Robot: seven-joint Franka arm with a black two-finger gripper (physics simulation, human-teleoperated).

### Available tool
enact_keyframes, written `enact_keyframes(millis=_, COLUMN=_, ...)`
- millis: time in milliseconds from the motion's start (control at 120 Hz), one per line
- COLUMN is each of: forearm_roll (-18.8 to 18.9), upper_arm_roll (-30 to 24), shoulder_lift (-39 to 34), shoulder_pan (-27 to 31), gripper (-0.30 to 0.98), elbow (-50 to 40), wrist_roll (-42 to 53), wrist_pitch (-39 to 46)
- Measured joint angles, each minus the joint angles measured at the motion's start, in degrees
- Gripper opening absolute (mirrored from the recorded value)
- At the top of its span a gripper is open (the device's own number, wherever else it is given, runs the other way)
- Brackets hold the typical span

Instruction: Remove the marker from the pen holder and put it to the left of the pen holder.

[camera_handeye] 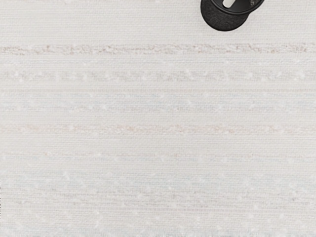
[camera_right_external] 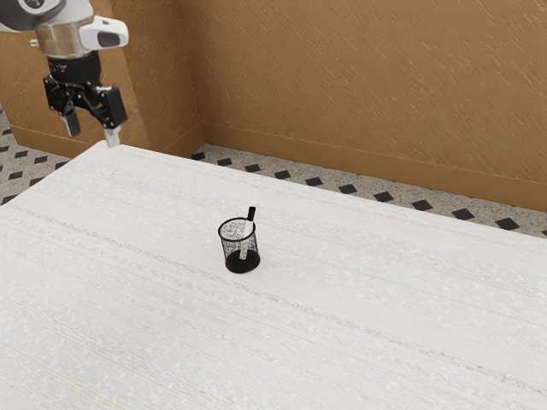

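Claw (camera_right_external: 92,135) open wide, 2 fingers well apart, holding nothing, tips pointing down. It hangs off the end of the white and gray arm (camera_right_external: 64,38), at the exterior view's upper left, raised above the surface (camera_right_external: 128,256) and well apart from the pen holder (camera_right_external: 228,251). Wrist view looks down on the pale surface, faint streaks running across it, with part of the pen holder at the picture's edge. Pen holder: 1 round mesh cup, black rim, solid dark base, standing upright on the surface, roughly mid-picture in the exterior view. Marker (camera_right_external: 248,231) is inside it, white body, black upper end. It stands tilted, black end poking above the rim and leaning toward the exterior view's right, lower end down by the dark base, visible through the mesh. Wrist view also catches a white piece of the marker within the rim. Surface is whitish with thin grayish and brownish streaks, 1 corner near the exterior view's upper left, below the claw. Beyond the surface: speckled floor (camera_right_external: 295,173) with a row of dark diamonds, then textured orange-brown walls (camera_right_external: 359,85) with a plain band along the bottom, meeting at a corner behind.
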Motion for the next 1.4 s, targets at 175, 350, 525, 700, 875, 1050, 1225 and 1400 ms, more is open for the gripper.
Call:
enact_keyframes(millis=175, forearm_roll=0.15, upper_arm_roll=0.09, shoulder_lift=2.26, shoulder_pan=-0.03, gripper=0.69, elbow=0.26, wrist_roll=1.82, wrist_pitch=0.8)
enact_keyframes(millis=350, forearm_roll=-1.79, upper_arm_roll=-0.36, shoulder_lift=16.23, shoulder_pan=1.9, gripper=0.69, elbow=2.15, wrist_roll=2.69, wrist_pitch=6.5)
enact_keyframes(millis=525, forearm_roll=-4.16, upper_arm_roll=-1.75, shoulder_lift=29.93, shoulder_pan=0.21, gripper=0.69, elbow=9.93, wrist_roll=2.72, wrist_pitch=12.85)
enact_keyframes(millis=700, forearm_roll=-6.42, upper_arm_roll=-2.77, shoulder_lift=36.45, shoulder_pan=-1.36, gripper=0.69, elbow=14.82, wrist_roll=2.04, wrist_pitch=17.36)
enact_keyframes(millis=875, forearm_roll=-8.02, upper_arm_roll=-3.05, shoulder_lift=40.09, shoulder_pan=-2.25, gripper=0.69, elbow=16.33, wrist_roll=1.12, wrist_pitch=21.48)
enact_keyframes(millis=1050, forearm_roll=-9.82, upper_arm_roll=-3.08, shoulder_lift=41.76, shoulder_pan=-3.34, gripper=0.69, elbow=16.42, wrist_roll=0.11, wrist_pitch=24.79)
enact_keyframes(millis=1225, forearm_roll=-10.53, upper_arm_roll=-3.57, shoulder_lift=43.15, shoulder_pan=-3.38, gripper=0.69, elbow=16.45, wrist_roll=-0.64, wrist_pitch=27.6)
enact_keyframes(millis=1400, forearm_roll=-10.71, upper_arm_roll=-3.6, shoulder_lift=43.96, shoulder_pan=-3.23, gripper=0.69, elbow=16.46, wrist_roll=-1.14, wrist_pitch=30.06)
